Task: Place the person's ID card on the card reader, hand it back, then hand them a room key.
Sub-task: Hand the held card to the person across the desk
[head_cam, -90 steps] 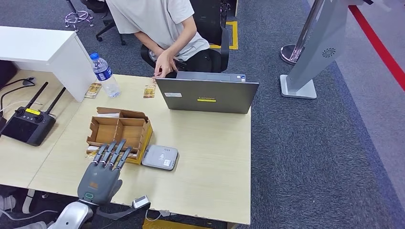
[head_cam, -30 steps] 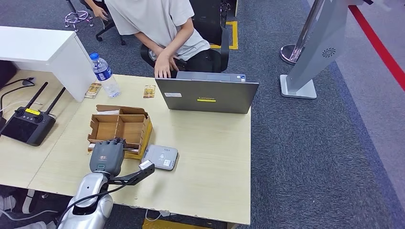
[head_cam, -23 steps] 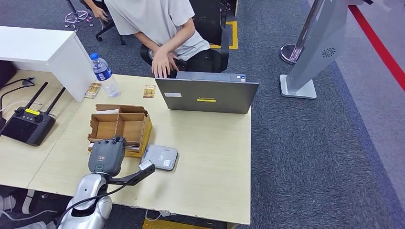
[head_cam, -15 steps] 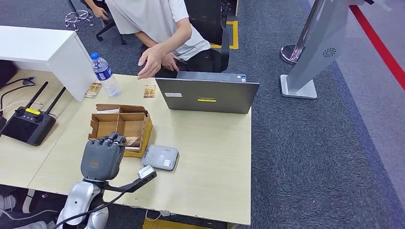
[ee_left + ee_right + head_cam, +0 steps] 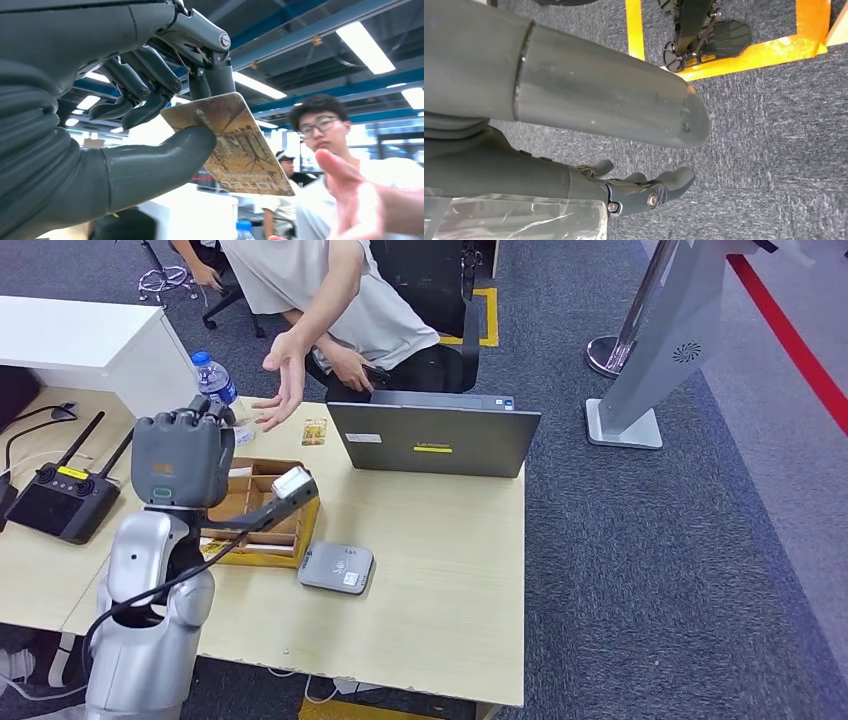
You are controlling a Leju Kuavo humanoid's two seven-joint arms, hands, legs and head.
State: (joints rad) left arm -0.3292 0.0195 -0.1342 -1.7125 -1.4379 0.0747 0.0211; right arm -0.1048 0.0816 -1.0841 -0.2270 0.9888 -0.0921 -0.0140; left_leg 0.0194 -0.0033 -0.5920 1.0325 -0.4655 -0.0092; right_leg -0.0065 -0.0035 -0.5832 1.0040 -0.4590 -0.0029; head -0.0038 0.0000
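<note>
I'm seeing two cards lying on the desk (image 5: 440, 540) and one tan, tree-printed key (image 5: 235, 147); my left hand (image 5: 180, 455) is pinching it, my right hand (image 5: 644, 192) hanging empty, fingers loosely apart.

— Was any writing readable on the table?
— Only on the laptop (image 5: 433, 439): its grey lid carried a small yellow brand plate near the middle, the lettering above it reading Lenovo.
— And the card reader (image 5: 336, 568) in front of the laptop?
— It showed marks, none legible.
</note>
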